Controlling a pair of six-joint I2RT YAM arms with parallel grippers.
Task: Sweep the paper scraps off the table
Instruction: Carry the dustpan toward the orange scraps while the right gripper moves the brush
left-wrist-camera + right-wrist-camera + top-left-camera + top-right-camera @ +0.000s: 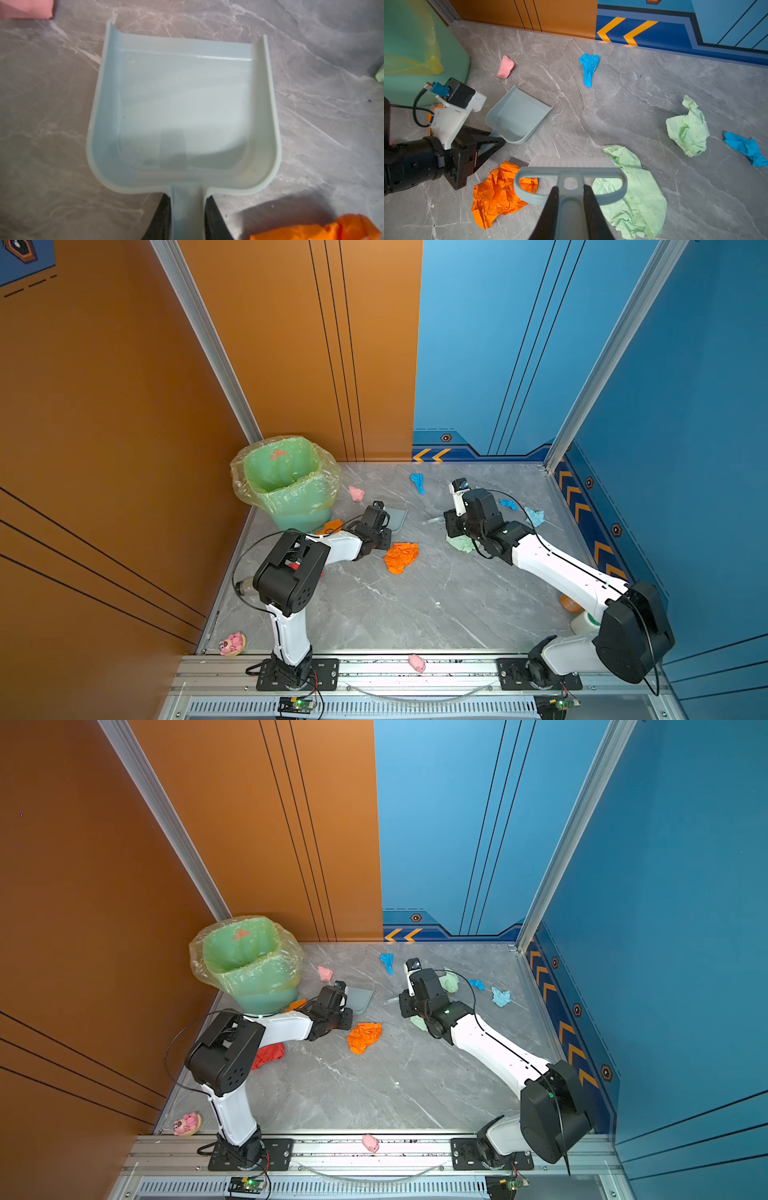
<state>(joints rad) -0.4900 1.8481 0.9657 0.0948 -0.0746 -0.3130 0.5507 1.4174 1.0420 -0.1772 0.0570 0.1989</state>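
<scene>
I have both arms bent at the elbow and reaching away from their bases toward the middle. My left arm stands upright in its lower link, then folds forward, with the left wrist low and tipped steeply downward. The left pincer is clamped tight on the handle of the dustpan. My right arm stretches inward in a long slant, the right wrist tipped downward. The right pincer is closed on the handle of the brush, one finger on each side.
</scene>
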